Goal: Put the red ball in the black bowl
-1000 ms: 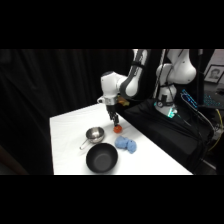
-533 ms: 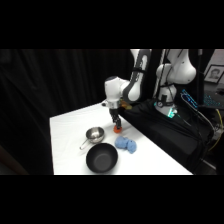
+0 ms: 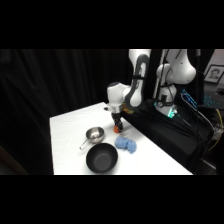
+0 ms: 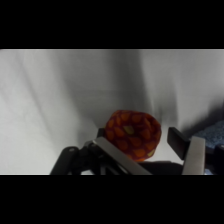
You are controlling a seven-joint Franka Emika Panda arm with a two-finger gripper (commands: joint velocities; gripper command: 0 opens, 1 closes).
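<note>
Half of red ball (image 4: 133,135) hidden between hand (image 4: 150,150) fingers.

I've got the gripper (image 3: 118,125) low over the red ball (image 3: 116,129), fingers either side w/ slim gaps. Blue lumpy object (image 3: 126,144) sits just beside, toward the black bowl (image 3: 101,157); silver cup (image 3: 94,134) flanks the other side. Bare table (image 3: 67,130) on the left is free.

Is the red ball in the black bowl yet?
No. The red ball sits on the white table between the gripper's fingers; the black bowl is empty.
</note>
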